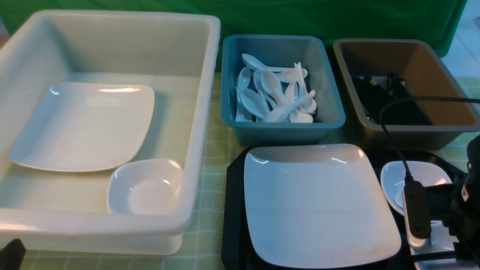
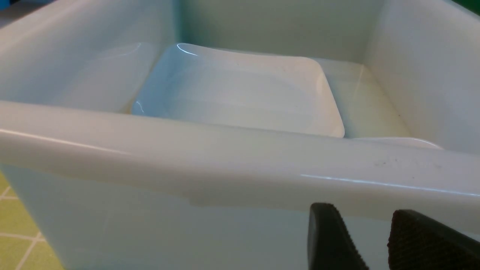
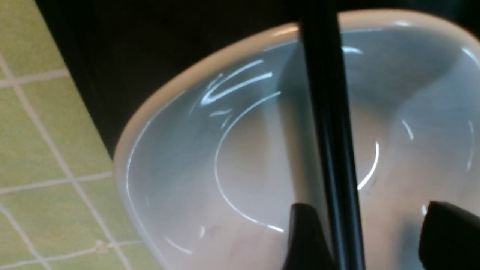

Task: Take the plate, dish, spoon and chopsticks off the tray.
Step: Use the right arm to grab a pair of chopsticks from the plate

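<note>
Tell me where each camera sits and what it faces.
Front: between the arms, facing forward over white tub, blue spoon tub, brown tub and the plate on the tray; right arm shows.
Left wrist: outside the white tub, looking over its rim at the second plate inside; left gripper shows.
Right wrist: above a small dish on the tray; chopsticks between fingers of the open right gripper.
Shared: front and left wrist both see the white tub.

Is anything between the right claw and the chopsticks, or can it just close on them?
Nothing visible stands between them. In the right wrist view the chopsticks cross over the small dish on the tray and sit inside the open right claw, close beside one finger.
</note>
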Controlling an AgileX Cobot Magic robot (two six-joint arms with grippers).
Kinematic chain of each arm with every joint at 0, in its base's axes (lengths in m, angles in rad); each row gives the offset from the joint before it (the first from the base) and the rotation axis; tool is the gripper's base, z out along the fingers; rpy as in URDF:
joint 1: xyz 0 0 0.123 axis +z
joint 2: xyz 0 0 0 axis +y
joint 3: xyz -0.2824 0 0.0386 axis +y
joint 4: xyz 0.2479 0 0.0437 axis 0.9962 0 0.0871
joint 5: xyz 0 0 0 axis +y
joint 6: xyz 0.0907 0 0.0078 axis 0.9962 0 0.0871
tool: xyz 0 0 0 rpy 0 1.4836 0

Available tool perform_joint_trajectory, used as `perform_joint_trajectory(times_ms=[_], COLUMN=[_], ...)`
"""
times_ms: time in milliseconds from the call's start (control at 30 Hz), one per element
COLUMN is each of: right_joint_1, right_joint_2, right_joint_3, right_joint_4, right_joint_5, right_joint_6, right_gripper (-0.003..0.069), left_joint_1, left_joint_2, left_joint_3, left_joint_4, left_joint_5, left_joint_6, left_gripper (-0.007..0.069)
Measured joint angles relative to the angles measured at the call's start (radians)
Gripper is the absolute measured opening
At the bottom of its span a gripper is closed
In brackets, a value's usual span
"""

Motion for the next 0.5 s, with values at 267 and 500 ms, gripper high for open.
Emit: perform_joint_trajectory(times_ms=[267, 500], right_joint_1=[0.0, 0.003], right_joint_2=[0.01, 0.042], right_joint_3=[0.0, 0.0], right_joint_4=[-0.004, -0.004], right_joint_5=[-0.063, -0.067], right_joint_6=[-0.032, -0.038], right_gripper=[0.0391, 0.0391], left_joint_1=[0.0, 0.0], left_joint_2=[0.0, 0.0], left_joint_3=[0.0, 0.0], left_joint_4=[0.0, 0.0], left_joint_5=[0.0, 0.0], left_joint_6=[0.0, 0.0], left_gripper=[0.0223, 0.0223])
